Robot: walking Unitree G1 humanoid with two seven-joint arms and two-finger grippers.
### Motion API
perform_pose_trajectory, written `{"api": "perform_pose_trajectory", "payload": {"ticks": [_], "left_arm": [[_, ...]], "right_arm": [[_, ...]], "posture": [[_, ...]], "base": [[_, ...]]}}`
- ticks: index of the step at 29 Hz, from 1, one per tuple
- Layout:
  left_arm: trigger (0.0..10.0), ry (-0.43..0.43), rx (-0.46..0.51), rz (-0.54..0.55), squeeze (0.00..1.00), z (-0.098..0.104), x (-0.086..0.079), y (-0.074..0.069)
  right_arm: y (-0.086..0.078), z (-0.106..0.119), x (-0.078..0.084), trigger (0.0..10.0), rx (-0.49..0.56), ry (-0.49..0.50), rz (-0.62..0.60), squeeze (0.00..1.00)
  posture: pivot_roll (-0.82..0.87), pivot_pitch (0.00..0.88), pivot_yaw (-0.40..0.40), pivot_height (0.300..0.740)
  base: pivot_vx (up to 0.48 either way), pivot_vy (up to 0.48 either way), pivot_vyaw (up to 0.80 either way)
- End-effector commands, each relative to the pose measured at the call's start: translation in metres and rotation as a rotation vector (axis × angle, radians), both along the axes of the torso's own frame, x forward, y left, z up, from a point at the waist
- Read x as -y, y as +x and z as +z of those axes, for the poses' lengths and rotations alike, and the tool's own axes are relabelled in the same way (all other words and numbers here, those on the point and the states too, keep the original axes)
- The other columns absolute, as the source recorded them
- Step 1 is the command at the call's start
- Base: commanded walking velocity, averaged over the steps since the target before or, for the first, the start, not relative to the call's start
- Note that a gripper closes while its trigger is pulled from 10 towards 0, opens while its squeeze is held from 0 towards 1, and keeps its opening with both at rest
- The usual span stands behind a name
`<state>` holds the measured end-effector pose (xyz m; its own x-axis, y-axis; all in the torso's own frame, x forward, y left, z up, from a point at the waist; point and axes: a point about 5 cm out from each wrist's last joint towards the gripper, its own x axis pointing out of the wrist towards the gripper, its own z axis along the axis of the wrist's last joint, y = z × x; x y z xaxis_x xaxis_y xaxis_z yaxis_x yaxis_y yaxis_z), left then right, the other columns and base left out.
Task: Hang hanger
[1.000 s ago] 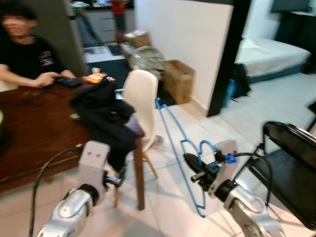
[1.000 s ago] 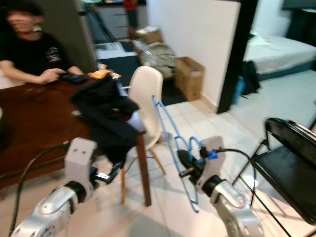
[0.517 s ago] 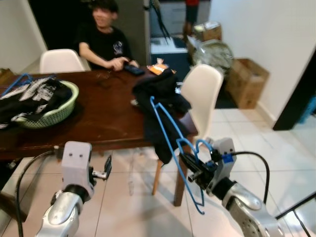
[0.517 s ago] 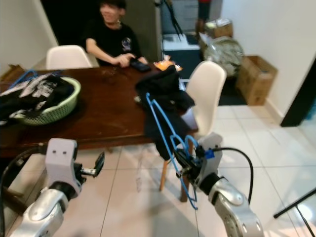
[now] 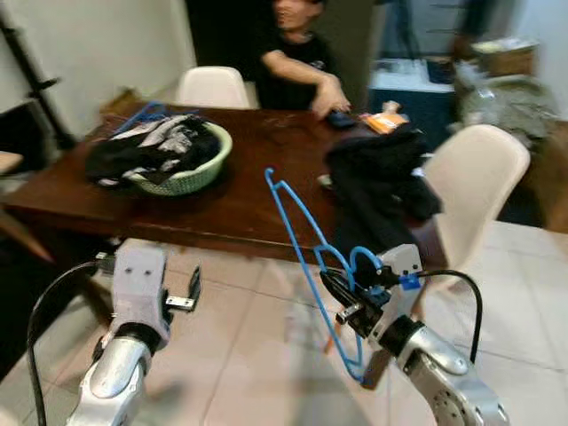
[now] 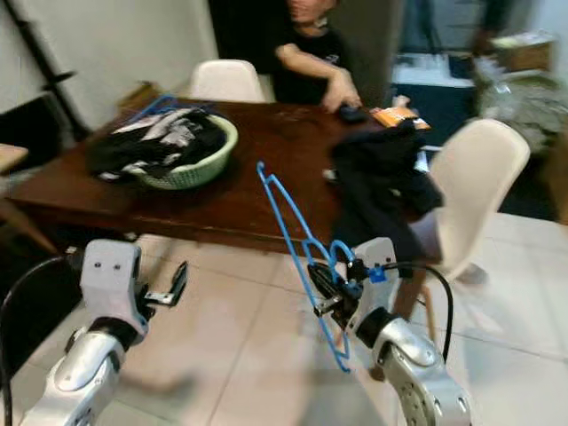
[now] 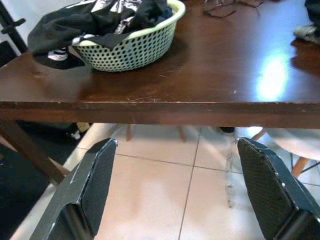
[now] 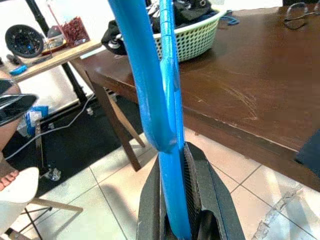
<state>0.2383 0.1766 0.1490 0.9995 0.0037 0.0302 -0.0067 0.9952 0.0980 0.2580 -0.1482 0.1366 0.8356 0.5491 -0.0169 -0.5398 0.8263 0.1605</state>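
Note:
My right gripper (image 5: pixel 342 297) is shut on a blue plastic hanger (image 5: pixel 306 253), held in the air in front of the dark wooden table (image 5: pixel 257 191). The hanger stands nearly on end, its long side rising up and to the left. In the right wrist view the blue hanger (image 8: pixel 162 100) runs straight up from between the two black fingers (image 8: pixel 150 210). My left gripper (image 5: pixel 191 293) is open and holds nothing, low at the left over the tiled floor. The left wrist view looks between its spread fingers (image 7: pixel 92 185) at the table's edge (image 7: pixel 160 107).
A green basket of dark clothes (image 5: pixel 164 160) sits on the table's left part. A dark garment (image 5: pixel 377 182) hangs over the table's right end beside a cream chair (image 5: pixel 475 191). A person in black (image 5: pixel 297 62) sits at the far side. Another cream chair (image 5: pixel 211 87) stands there.
The camera has swung left: the table, basket and person have shifted right in view and the doorway is gone. The right gripper still holds the hanger the same way; the left stays open.

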Motion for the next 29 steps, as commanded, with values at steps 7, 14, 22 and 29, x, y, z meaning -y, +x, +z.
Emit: {"api": "perform_pose_trajectory", "payload": {"ticks": [7, 14, 22, 29], "left_arm": [[10.0, -0.011, 0.031, -0.022, 0.00, -0.001, -0.001, 0.003], [10.0, -0.034, 0.086, 0.032, 0.00, 0.012, -0.012, 0.011], [10.0, -0.024, 0.198, 0.141, 0.00, 0.046, -0.037, 0.020], [10.0, -0.019, 0.239, 0.241, 0.00, 0.060, -0.060, 0.024]], "right_arm": [[-0.001, -0.001, 0.003, 10.0, -0.015, 0.055, -0.019, 0.00], [-0.001, 0.000, 0.002, 10.0, -0.010, 0.064, -0.017, 0.00], [0.000, 0.001, 0.003, 10.0, -0.010, 0.071, -0.019, 0.00], [-0.001, 0.002, -0.001, 10.0, 0.012, 0.026, 0.011, 0.00]], "posture": [[0.05, 0.000, -0.002, 0.740], [0.05, 0.000, 0.003, 0.740], [0.05, 0.000, -0.003, 0.740], [0.05, 0.000, 0.000, 0.740]], "base": [[0.291, 0.000, 0.00], [0.437, 0.000, 0.00], [0.480, 0.000, 0.00], [0.480, 0.000, 0.44]]}}
